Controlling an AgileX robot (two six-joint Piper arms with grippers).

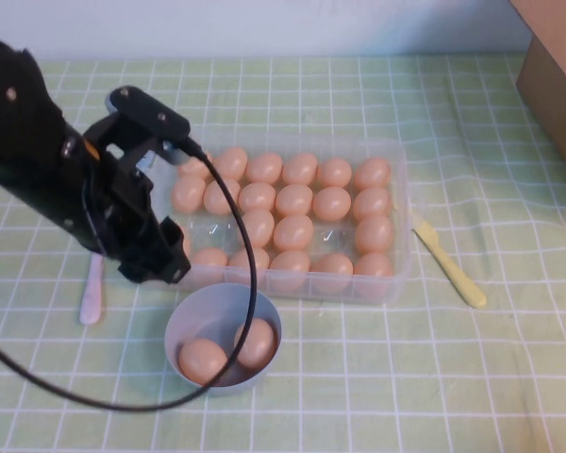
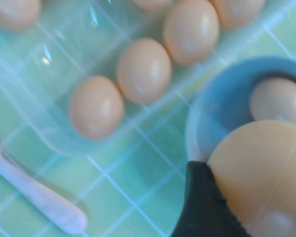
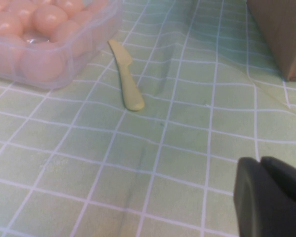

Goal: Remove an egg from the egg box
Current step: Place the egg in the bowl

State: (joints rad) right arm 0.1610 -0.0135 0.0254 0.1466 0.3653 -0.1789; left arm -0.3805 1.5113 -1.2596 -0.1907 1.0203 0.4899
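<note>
The clear plastic egg box [image 1: 403, 247] holds several peach-orange eggs [image 1: 293, 231]. My left gripper [image 1: 160, 267] hangs at the box's near left corner, just above the rim of the grey-blue bowl [image 1: 191, 319]. In the left wrist view it [image 2: 246, 197] is shut on an egg [image 2: 261, 168], with one black finger [image 2: 202, 207] pressed against the egg. The held egg is hidden by the arm in the high view. My right gripper [image 3: 266, 170] is shut and empty above bare cloth, out of the high view.
The bowl holds two eggs [image 1: 203, 360] in the high view. A white spoon [image 1: 91, 291] lies left of the box, a yellow plastic knife [image 1: 450, 265] right of it. A cardboard box [image 1: 552, 75] stands at the far right.
</note>
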